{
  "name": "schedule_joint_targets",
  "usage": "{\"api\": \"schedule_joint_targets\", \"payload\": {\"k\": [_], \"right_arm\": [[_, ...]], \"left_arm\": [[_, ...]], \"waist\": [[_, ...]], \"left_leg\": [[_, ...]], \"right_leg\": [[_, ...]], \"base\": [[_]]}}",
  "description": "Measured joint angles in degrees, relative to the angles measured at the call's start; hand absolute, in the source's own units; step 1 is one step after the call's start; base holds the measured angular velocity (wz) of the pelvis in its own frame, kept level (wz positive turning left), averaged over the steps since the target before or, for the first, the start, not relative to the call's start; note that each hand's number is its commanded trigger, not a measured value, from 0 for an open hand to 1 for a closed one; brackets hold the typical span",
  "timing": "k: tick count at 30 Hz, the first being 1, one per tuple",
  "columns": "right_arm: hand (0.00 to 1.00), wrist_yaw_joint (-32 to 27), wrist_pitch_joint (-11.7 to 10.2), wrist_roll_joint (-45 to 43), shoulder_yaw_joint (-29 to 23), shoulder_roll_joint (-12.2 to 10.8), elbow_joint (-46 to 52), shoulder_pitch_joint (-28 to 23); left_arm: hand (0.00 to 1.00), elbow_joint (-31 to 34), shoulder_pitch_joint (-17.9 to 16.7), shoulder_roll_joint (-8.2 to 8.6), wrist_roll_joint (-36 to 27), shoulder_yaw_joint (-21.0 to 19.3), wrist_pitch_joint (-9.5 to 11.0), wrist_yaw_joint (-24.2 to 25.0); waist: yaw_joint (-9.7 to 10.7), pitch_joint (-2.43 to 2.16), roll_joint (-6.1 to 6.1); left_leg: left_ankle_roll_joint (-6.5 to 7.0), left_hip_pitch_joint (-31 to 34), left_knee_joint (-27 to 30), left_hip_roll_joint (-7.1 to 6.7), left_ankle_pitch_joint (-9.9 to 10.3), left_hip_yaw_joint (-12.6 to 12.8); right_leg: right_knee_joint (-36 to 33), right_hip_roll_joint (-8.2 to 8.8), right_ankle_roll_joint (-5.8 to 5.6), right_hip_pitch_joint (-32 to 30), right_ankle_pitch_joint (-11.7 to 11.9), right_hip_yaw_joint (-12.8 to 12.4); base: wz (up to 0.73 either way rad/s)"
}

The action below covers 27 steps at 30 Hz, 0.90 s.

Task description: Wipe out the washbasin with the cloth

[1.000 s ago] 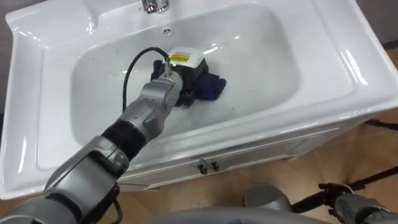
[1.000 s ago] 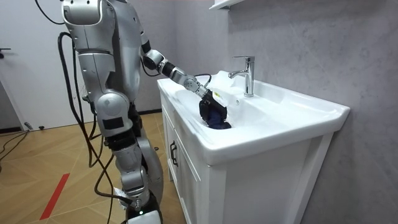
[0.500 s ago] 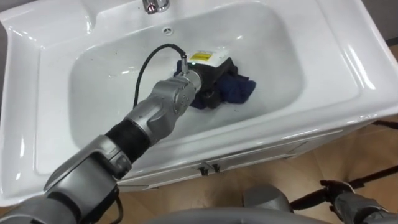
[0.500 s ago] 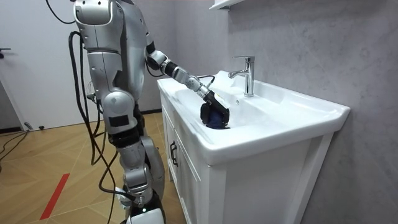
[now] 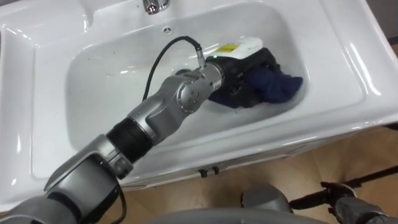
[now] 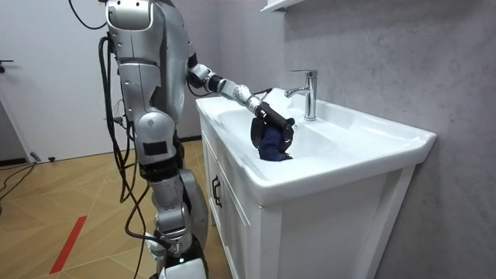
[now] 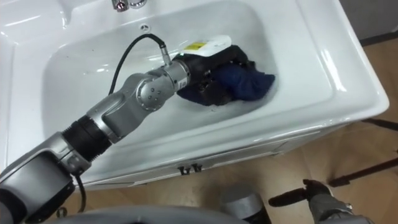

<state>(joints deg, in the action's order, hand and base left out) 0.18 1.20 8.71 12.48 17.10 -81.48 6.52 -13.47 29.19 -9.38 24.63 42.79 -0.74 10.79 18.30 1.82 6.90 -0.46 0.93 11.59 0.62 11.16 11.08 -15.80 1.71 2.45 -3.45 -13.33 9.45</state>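
The white basin (image 5: 93,93) is set in a white vanity top. A dark blue cloth (image 5: 275,84) lies bunched against the basin's right wall. My left hand (image 5: 241,67) reaches in from the lower left and sits on the cloth's left part, its dark fingers curled over the folds. From the side, in the room view, the left hand (image 6: 273,122) and the cloth (image 6: 271,146) are low in the basin near its front rim. My right hand (image 7: 320,194) hangs low at the lower right, below the vanity's front.
A chrome faucet (image 6: 308,93) stands at the basin's back, with its base (image 5: 155,5) and the overflow hole (image 5: 166,29) below it. The cabinet front carries small handles (image 5: 208,170). I stand at the vanity's front, on a wooden floor (image 6: 62,225).
My left hand has slid the cloth from the basin's middle to its right wall. In the room view my body has shifted closer along the vanity and the arm reaches further.
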Motion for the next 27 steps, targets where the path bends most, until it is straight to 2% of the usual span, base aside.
{"api": "schedule_joint_targets", "payload": {"k": [2,5,10,16,21,24,27], "right_arm": [[0.0,0.1,0.0,0.0,0.2,0.0,0.2,0.0],[0.0,0.0,-0.6,0.1,0.3,0.0,0.3,0.2],[0.0,0.0,-1.6,0.1,0.4,-0.1,1.1,0.3],[0.0,-0.2,-1.8,0.6,0.3,-0.4,1.1,-0.9],[0.0,-1.4,-0.7,-0.3,0.2,-0.7,1.7,-3.0],[0.0,-1.4,0.2,-0.5,-2.1,-1.8,1.7,-3.3],[0.0,-1.3,0.2,-0.2,-2.5,-2.3,2.1,-3.3]], "left_arm": [[1.0,0.7,-0.1,0.1,-0.4,0.0,0.9,0.0],[1.0,1.3,-0.7,0.41,-2.1,0.0,1.2,0.0],[1.0,1.7,-3.5,0.53,-2.8,0.0,2.2,0.4],[1.0,1.6,-5.5,0.53,-4.4,0.0,2.6,1.3],[1.0,0.8,-10.4,1.1,-5.0,-2.5,2.8,0.6],[1.0,0.1,-15.6,2.41,-5.4,-6.5,4.0,-0.3],[1.0,0.4,-17.2,2.46,-5.3,-7.6,4.1,-0.4]], "waist": [[-0.3,0.01,-0.02],[-0.9,0.02,-0.05],[-1.4,0.03,-0.45],[-1.3,-0.12,-2.65],[-1.5,-0.3,-2.7],[-1.5,-0.37,-2.65],[-1.6,-0.64,-2.36]], "left_leg": [[0.0,-0.5,0.0,0.03,0.0,0.0],[0.0,-0.6,0.0,0.1,0.0,-0.1],[0.0,-0.4,0.1,-0.16,0.0,-0.3],[0.37,-0.3,1.2,-0.25,0.2,-0.4],[0.6,-1.1,2.0,-0.26,0.4,-0.4],[0.6,-3.1,1.9,-0.16,0.4,-0.3],[0.59,-3.2,1.9,-0.02,0.4,-0.4]], "right_leg": [[0.1,-0.01,0.0,0.6,0.0,0.1],[0.1,-0.02,0.0,0.7,0.0,0.2],[-0.1,0.12,0.01,0.5,0.0,0.2],[0.3,0.24,-0.03,1.1,0.0,0.4],[0.2,0.27,-0.17,2.3,-0.1,0.3],[0.4,0.17,0.05,3.7,-0.3,0.1],[0.3,0.05,0.26,3.7,-0.4,0.1]], "base": [[0.0],[0.0],[0.02],[0.04],[0.0],[-0.08],[-0.03]]}}
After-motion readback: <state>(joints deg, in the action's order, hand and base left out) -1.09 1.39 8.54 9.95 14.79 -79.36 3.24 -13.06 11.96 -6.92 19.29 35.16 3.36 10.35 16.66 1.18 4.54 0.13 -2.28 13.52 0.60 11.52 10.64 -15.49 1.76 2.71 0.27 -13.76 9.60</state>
